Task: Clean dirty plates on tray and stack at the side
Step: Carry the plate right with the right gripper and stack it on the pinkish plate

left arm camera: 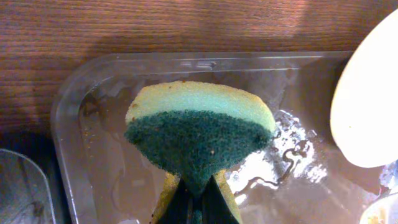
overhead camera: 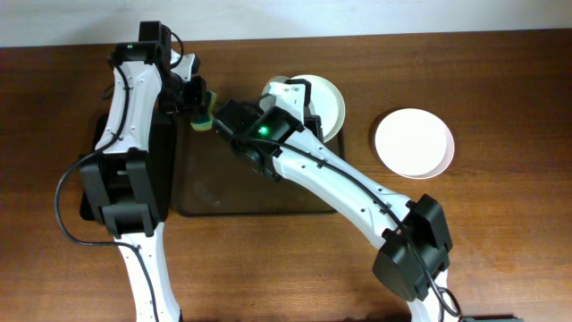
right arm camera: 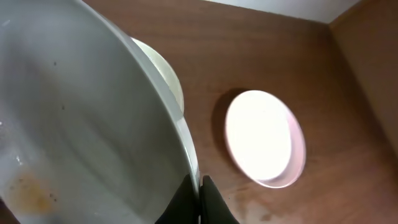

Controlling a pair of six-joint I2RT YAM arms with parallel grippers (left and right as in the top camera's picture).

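On the wooden counter (overhead camera: 500,241), a brown see-through tray (overhead camera: 214,192), wet inside. To its right on the counter, well apart, a clean-looking plate (overhead camera: 414,143). At the tray's far right corner, a second plate (overhead camera: 332,103). In front of it, a third plate (right arm camera: 81,124), smeared orange-brown, tilted, pinched at the rim by the right fingers (right arm camera: 214,202). Over the tray, a sponge (left arm camera: 199,130) clamped in the left fingers (left arm camera: 185,205). Looks like the carrying step. Next calls for setting the held plate down and letting go of the rim.

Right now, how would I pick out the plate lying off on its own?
Find the brown tray mid-table, then look right past the arm. A plate lies flat on bare wood, alone; the other plates crowd the tray's corner, one pinched by the right gripper.
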